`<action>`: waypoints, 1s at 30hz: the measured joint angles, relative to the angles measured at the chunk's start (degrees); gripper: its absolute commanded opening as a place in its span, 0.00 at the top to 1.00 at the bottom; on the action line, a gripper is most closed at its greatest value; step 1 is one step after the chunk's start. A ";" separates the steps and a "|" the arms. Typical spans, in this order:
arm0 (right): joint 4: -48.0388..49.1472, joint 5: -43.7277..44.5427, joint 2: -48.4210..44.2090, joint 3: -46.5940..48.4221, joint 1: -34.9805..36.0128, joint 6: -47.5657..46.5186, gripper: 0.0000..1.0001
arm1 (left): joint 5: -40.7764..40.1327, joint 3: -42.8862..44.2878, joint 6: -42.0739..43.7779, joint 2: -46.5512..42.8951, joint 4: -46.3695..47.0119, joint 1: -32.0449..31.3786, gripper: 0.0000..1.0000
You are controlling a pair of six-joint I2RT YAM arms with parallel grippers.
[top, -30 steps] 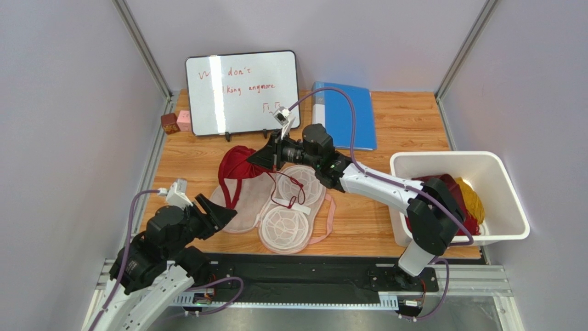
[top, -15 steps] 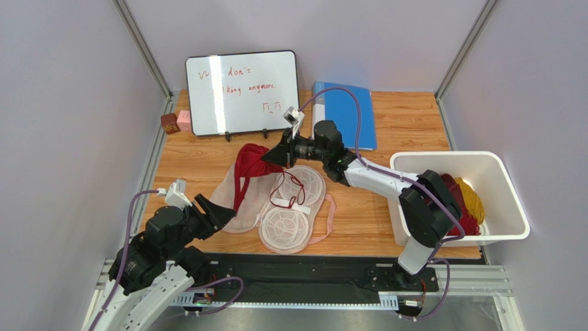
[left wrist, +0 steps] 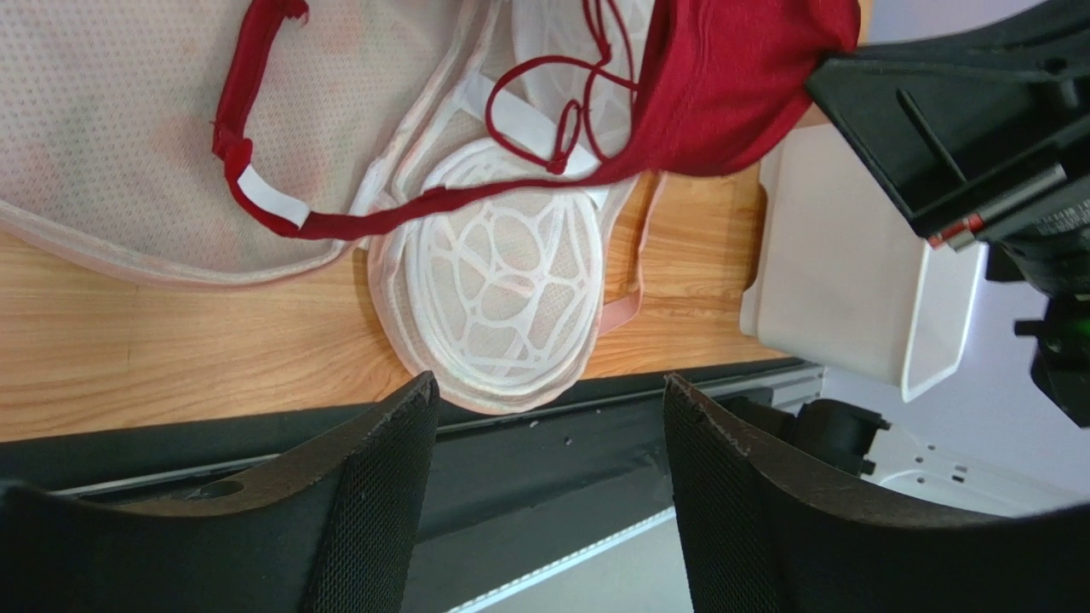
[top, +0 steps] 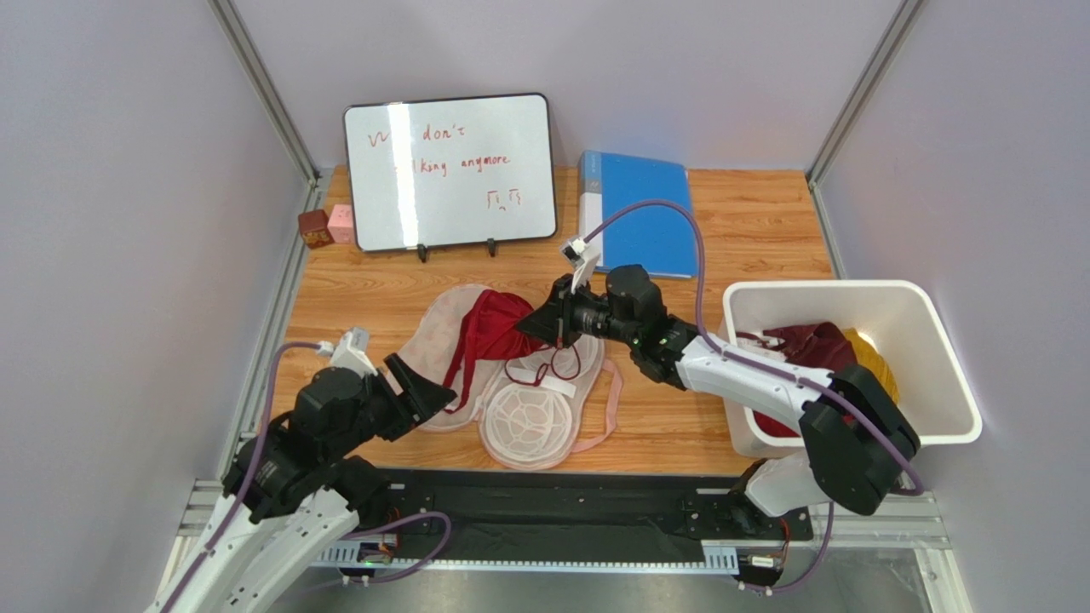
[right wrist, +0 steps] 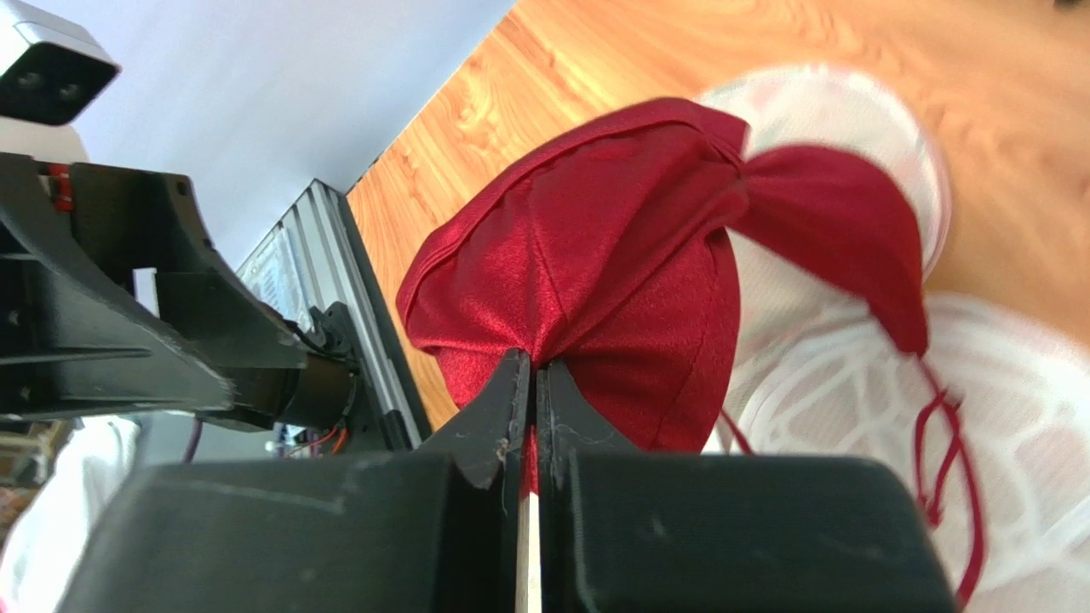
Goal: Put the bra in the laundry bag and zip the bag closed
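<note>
— How is the left pincer (left wrist: pixel 548 383) set?
— It is held wide and empty at the near left edge of the laundry bag (top: pixel 525 415), which is spread open on the surface (top: pixel 768 217).
— And the bra (right wrist: pixel 601 256)?
— One cup is clamped by the right pincer (right wrist: pixel 527 368); the rest is draped over the bag's far part.

1 bra (top: pixel 493 335), 1 laundry bag (top: pixel 529 419), 1 bin (top: pixel 819 293), 2 blocks (top: pixel 315 227).
</note>
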 measured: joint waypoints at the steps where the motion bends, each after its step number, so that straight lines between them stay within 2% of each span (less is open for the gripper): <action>1: -0.87 1.01 -0.68 -0.63 0.66 1.05 1.00 | 0.74 -0.24 0.04 1.55 0.39 -0.02 0.25; 4: -6.05 5.62 -2.84 -3.54 3.41 4.33 1.00 | 2.36 -0.57 0.24 5.33 1.95 0.00 0.23; 7: -9.92 9.22 -3.50 -6.62 5.99 8.24 0.92 | 3.69 -0.59 0.74 7.21 3.82 0.00 0.21; 9: -11.41 10.01 -3.50 -9.35 6.80 11.04 0.82 | 4.48 -0.59 1.38 8.72 5.11 0.00 0.20; 10: -12.50 10.14 -3.41 -10.47 6.78 12.33 0.75 | 4.85 -0.57 1.75 9.86 5.60 0.00 0.19; 11: -13.66 9.99 -3.13 -11.32 6.75 13.62 0.54 | 5.16 -0.57 2.21 11.34 6.08 0.00 0.18; 12: -14.27 9.90 -2.91 -11.54 6.73 14.51 0.43 | 5.46 -0.57 2.75 13.27 6.62 -0.02 0.17; 14: -16.46 9.77 -2.84 -11.54 6.49 15.19 0.26 | 5.79 0.00 4.26 18.12 7.48 0.00 0.16; 16: -19.37 9.64 -3.89 -11.10 6.01 14.73 0.20 | 6.05 1.55 6.23 23.78 7.80 0.07 0.16; 20: -27.32 9.55 -9.57 -8.20 2.97 11.28 0.16 | 6.69 7.13 10.67 36.20 9.38 0.55 0.21; 22: -29.40 9.62 -12.72 -6.75 0.39 9.79 0.21 | 7.02 8.00 12.04 39.78 11.21 0.83 0.29; 24: -30.03 8.46 -15.15 -5.86 -3.50 8.39 0.26 | 7.61 7.58 12.57 41.33 12.52 1.49 0.36; 26: -30.12 6.99 -15.58 -5.27 -7.50 7.58 0.29 | 8.17 5.35 12.52 41.42 15.17 2.80 0.38; 28: -30.12 5.18 -14.43 -5.25 -10.91 7.19 0.32 | 9.46 2.34 12.07 41.07 17.88 4.85 0.47; 30: -30.03 3.37 -12.59 -5.25 -11.93 6.93 0.32 | 11.13 -1.29 11.08 40.87 21.24 7.82 0.48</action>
